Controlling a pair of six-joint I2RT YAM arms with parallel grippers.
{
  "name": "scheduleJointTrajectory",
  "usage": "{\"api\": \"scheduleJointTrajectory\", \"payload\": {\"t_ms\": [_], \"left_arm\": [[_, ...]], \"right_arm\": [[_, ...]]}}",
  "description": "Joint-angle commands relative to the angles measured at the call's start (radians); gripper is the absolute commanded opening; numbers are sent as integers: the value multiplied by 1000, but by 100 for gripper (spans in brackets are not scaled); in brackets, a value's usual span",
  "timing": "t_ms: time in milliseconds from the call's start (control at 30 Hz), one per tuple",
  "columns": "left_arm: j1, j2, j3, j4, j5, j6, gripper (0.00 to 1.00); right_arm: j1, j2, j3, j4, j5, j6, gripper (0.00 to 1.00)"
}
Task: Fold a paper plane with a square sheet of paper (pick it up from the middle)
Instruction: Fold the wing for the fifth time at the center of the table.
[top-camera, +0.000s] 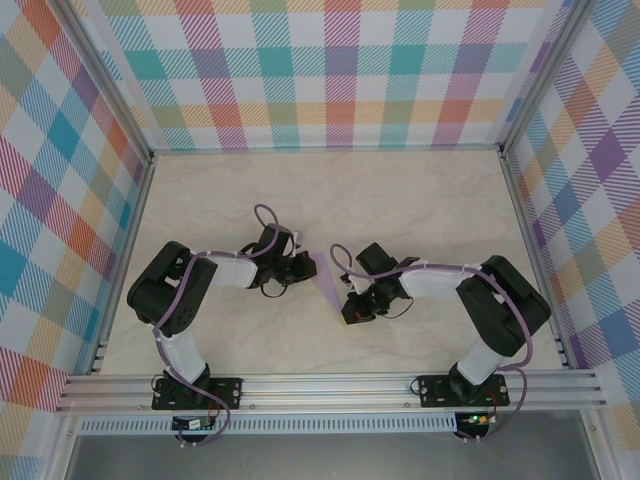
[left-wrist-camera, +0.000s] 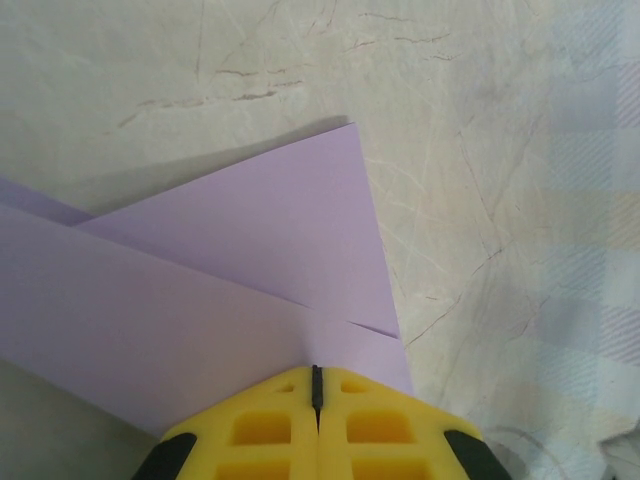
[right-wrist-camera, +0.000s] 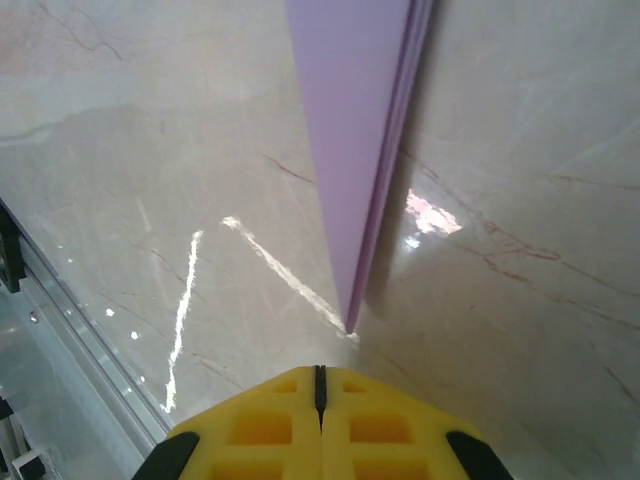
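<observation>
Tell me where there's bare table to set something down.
Free: the wide table strip below the back wall, and the near strip along the rail. Crowded: the centre, where left gripper, paper plane and right gripper meet.

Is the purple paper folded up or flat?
Folded. The paper plane shows overlapping creased layers, and it tapers to a sharp tip.

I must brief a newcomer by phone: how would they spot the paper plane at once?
Find the marble table inside the plaid walls. At its middle, between the left gripper and right gripper, is the plane: a slim wedge tapering to a point, thin and lavender, unlike the black-and-yellow grippers.
</observation>
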Motion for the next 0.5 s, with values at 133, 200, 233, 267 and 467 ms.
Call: {"api": "scheduleJointTrajectory", "payload": {"t_ms": [133,200,233,267,467], "left_arm": [[5,15,-25,-93,-59,27,0],[5,14,-23,-94,-55,27,0],[4,11,-22,-93,-55,28,0],[4,12,-20,-94,-54,27,0],[4,14,-11,-95,-45,32,0]], "right_arm": [[5,3,128,103,107,83,0],[5,58,166,125,126,102,0],[5,83,185,133,141,114,0],[6,108,200,141,148,122,0],[6,201,238,162,155,134,0]]}}
